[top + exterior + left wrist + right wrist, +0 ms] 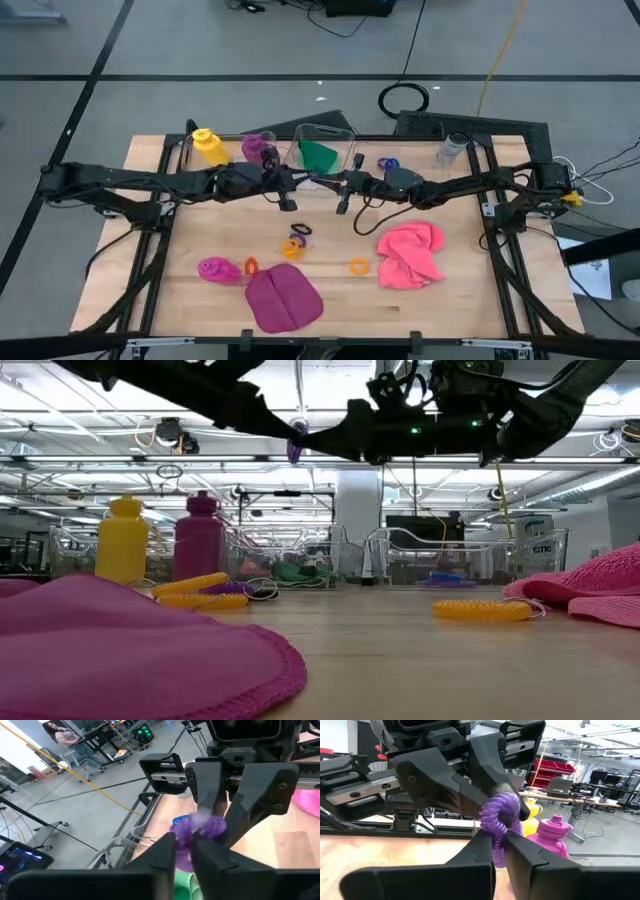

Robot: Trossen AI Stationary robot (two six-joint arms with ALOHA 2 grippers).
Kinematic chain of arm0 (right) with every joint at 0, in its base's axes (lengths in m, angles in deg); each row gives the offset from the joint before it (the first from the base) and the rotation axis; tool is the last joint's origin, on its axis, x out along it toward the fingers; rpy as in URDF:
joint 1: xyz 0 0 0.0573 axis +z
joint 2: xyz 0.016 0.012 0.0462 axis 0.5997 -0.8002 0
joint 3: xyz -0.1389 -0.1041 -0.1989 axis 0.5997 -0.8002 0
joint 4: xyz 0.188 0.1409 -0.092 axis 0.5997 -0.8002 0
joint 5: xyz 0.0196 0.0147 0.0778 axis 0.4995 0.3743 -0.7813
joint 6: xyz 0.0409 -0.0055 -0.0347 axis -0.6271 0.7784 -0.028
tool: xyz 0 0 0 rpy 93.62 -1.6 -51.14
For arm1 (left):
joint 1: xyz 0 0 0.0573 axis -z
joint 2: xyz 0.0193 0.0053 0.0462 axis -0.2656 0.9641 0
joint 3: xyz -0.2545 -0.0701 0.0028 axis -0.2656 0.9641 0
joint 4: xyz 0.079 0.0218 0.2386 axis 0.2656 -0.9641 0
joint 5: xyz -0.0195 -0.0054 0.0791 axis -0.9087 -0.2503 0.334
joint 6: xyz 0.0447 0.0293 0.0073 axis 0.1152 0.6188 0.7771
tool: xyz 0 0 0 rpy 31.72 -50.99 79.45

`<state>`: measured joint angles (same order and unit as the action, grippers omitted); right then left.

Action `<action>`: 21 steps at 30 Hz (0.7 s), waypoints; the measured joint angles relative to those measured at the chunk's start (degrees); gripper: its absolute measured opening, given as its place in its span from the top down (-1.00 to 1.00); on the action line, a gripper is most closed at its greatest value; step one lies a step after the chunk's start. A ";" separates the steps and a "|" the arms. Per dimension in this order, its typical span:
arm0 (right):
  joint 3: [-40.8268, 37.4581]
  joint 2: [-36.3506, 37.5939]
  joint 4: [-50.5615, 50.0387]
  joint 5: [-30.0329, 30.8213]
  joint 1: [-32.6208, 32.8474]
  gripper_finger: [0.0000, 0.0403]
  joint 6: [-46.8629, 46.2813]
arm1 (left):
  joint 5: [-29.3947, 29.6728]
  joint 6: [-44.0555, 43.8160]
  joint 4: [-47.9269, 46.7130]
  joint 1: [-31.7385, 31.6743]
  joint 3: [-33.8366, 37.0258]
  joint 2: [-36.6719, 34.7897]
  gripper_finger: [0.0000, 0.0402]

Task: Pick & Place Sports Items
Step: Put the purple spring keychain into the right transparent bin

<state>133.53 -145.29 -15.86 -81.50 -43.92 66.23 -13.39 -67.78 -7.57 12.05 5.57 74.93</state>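
A purple coiled ring (295, 448) hangs high over the table's middle, between my two grippers, which meet tip to tip. My left gripper (318, 181) reaches in from the left and my right gripper (336, 183) from the right; both are shut on the ring. A yellow bottle (208, 146) and a purple bottle (258, 148) stand at the far left. A magenta bottle (218, 269) lies near the magenta cloth (283, 298). A pink cloth (410, 253) lies at the right. A green cloth (320, 155) sits in a clear bin. My left gripper pinches one side of the purple ring (185, 851) between its two fingers, coming in about level from the table's left. The ring is lifted clear of the table. My right gripper pinches the ring's opposite side (498, 851) between its two fingers, about level from the table's right, facing the left gripper's fingers (470, 795).
Small rings lie on the wood: an orange one (359, 266) and a cluster (295, 243) near the middle. Clear bins (330, 133) stand along the far edge, one with a blue ring (388, 163). The arms' frames border the table on both sides.
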 joint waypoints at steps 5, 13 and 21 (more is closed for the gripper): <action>0.00 0.00 -0.38 -0.02 0.00 1.00 0.15 | 0.25 -0.07 0.04 -0.01 0.00 0.00 0.28; 0.00 0.00 -0.85 -0.26 0.04 1.00 1.58 | 0.74 1.02 -0.65 0.46 -0.04 -0.05 -0.21; 0.00 0.36 -0.26 3.28 0.01 1.00 1.68 | 3.63 2.43 -7.12 2.94 0.05 -2.67 -0.40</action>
<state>133.53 -144.93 -16.11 -78.22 -43.91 67.92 -9.76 -65.35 -14.69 14.98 5.62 72.26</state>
